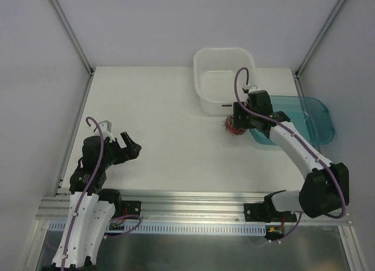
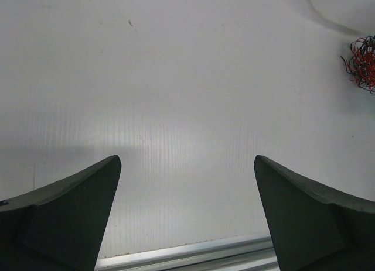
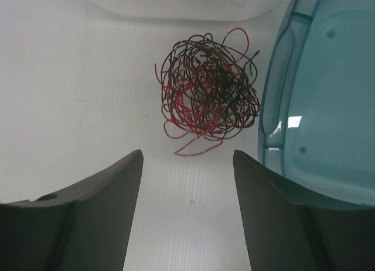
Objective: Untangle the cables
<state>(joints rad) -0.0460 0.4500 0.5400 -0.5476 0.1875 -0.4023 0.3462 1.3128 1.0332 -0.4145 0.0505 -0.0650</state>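
Note:
The cables point(image 3: 206, 88) are thin red and black wires knotted in a small ball on the white table, between the white tub and the teal tray. They also show in the top view point(image 1: 232, 127) and at the right edge of the left wrist view point(image 2: 362, 62). My right gripper point(image 3: 187, 157) is open and empty, just short of the ball, its fingers not touching the wires. In the top view it point(image 1: 240, 120) hovers over the ball. My left gripper point(image 1: 128, 143) is open and empty at the near left, far from the cables.
A white tub point(image 1: 225, 79) stands at the back centre. A teal tray point(image 1: 304, 119) lies right of the ball, its rim point(image 3: 275, 107) close beside my right finger. A metal rail point(image 1: 176, 201) runs along the table's near edge.

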